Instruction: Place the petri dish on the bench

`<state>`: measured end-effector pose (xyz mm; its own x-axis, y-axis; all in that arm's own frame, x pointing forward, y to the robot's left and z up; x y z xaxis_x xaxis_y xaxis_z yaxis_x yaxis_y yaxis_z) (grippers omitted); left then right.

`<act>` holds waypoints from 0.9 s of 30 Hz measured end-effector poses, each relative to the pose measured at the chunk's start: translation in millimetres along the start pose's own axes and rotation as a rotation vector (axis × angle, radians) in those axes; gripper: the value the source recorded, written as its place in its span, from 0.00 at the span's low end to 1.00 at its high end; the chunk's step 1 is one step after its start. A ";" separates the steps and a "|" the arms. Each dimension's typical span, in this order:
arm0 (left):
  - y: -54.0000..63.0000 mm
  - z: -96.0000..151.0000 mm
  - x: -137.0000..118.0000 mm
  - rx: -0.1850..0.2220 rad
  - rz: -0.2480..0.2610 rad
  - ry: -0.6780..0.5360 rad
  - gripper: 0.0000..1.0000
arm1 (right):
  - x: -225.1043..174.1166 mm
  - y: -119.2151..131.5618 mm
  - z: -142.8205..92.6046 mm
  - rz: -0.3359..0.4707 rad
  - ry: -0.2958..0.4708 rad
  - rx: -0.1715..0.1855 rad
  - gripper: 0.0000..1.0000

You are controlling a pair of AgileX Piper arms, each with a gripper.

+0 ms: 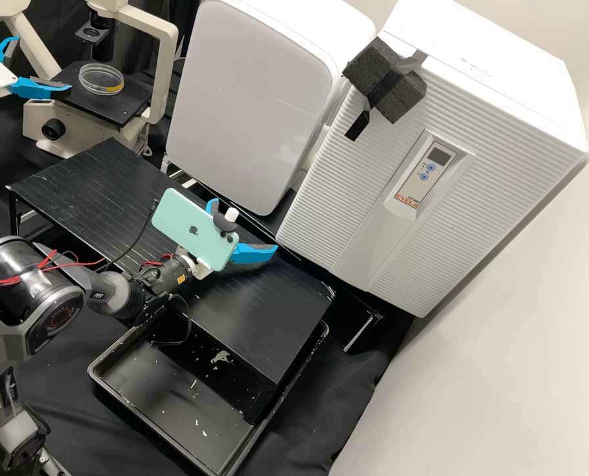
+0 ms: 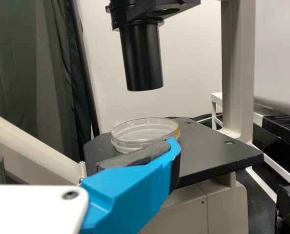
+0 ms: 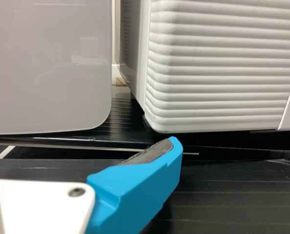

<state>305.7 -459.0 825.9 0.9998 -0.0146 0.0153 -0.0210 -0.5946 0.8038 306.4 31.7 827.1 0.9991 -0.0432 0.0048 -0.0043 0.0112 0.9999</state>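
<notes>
The dish (image 1: 100,80) sits over on the microscope stage (image 1: 123,109), the left end effector (image 1: 41,64) near it, spread wide. The right end effector (image 1: 244,226) hangs above the black tabletop (image 1: 261,317), its fingers wide apart too.

One petri dish (image 1: 101,80) and one microscope (image 1: 76,127) sit beside the black worktop (image 1: 254,317); two white cabinets (image 1: 254,99) rise behind it and one tray (image 1: 168,396) extends from beneath it. Two grippers, the left (image 1: 43,63) beside the worktop and the right (image 1: 244,226) above it, bear two phones (image 1: 192,228) and four blue fingers (image 1: 254,254).
</notes>
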 end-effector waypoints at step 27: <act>18.0 22.7 9.2 -0.036 0.037 -0.095 1.00 | 0.0 0.0 0.0 0.000 0.000 0.000 1.00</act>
<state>314.5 -488.1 827.0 0.9935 -0.1131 -0.0096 -0.0560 -0.5626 0.8248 306.4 31.7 827.1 0.9991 -0.0432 0.0048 -0.0043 0.0112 0.9999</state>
